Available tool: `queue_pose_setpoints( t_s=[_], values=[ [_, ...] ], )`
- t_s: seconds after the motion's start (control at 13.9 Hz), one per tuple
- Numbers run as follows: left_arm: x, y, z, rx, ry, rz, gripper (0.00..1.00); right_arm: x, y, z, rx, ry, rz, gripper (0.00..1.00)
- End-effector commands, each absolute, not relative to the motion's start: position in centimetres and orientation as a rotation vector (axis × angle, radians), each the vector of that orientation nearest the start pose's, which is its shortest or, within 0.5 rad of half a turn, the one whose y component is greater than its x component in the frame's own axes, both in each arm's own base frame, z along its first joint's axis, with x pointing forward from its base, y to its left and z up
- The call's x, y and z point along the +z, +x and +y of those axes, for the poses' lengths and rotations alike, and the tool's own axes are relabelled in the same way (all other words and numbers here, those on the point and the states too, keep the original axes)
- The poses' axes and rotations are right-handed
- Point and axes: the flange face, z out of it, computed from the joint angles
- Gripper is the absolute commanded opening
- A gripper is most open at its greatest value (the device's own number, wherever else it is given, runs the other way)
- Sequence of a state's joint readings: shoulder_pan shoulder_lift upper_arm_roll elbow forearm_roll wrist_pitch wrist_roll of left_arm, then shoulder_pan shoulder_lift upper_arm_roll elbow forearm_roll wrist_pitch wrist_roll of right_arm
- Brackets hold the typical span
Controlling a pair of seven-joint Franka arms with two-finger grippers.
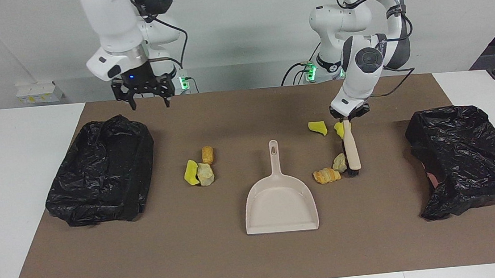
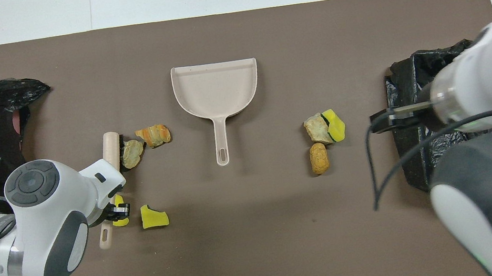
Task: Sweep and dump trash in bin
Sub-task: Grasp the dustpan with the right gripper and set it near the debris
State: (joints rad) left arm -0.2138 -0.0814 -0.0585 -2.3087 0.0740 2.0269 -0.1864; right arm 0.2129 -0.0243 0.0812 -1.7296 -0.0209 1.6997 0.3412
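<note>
Seven lumps of trash lie scattered on a brown mat [image 1: 257,254]. A pale stone-like bit [image 1: 339,162] touches an orange-brown bread-like piece [image 1: 327,176], both just beside the dustpan [image 1: 279,199], toward the left arm's end of the table. The black bristles of a beige brush [image 1: 351,150] press against the stone-like bit. The left gripper [image 1: 349,114] is clamped tight on the brush's handle. Two yellow sponge chunks [image 1: 317,127] lie nearer to the robots; one is partly covered by the brush handle and gripper. Toward the right arm's end, a yellow chunk, a stone-like bit and a bread-like piece form a cluster [image 1: 199,168].

The dustpan lies flat at mid-table, handle toward the robots, its pan bare. Two bins lined with black bags stand at the mat's ends: one [image 1: 100,176] at the right arm's end, the other [image 1: 466,158] at the left arm's; their contents cannot be made out.

The right gripper [image 1: 149,98] hangs high over the mat, fingers spread wide, holding nothing. The mat covers a white table [image 1: 9,177] before a pale wall. From overhead, the right arm blocks part of one bin.
</note>
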Motion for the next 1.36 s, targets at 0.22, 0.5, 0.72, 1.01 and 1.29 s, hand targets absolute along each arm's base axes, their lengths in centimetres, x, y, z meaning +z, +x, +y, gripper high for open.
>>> queue_pose_setpoints(
  t_s=[0.22,0.5,0.72,1.01,1.29],
  values=[
    [41.7,43.2,-9.9,0.427,-2.927,-0.124,0.0,49.2,56.5,31.9,0.069,-3.053,0.243,1.0],
    [41.1,39.9,-9.4,0.468,-2.807,-0.499,0.0,42.8,58.9,40.4,-0.046,-3.035,0.287,1.0],
    [40.1,35.7,-9.1,0.455,-2.716,-0.743,0.0,38.2,61.0,42.4,-0.135,-3.031,0.28,1.0],
    [37.5,34.0,-10.0,0.568,-2.668,-0.992,0.0,36.5,59.2,44.0,-0.14,-3.107,0.169,1.0],
    [36.1,35.7,-15.1,0.433,-2.708,-1.262,0.0,35.7,58.0,44.6,-0.105,-3.136,0.055,0.86]
  ],
)
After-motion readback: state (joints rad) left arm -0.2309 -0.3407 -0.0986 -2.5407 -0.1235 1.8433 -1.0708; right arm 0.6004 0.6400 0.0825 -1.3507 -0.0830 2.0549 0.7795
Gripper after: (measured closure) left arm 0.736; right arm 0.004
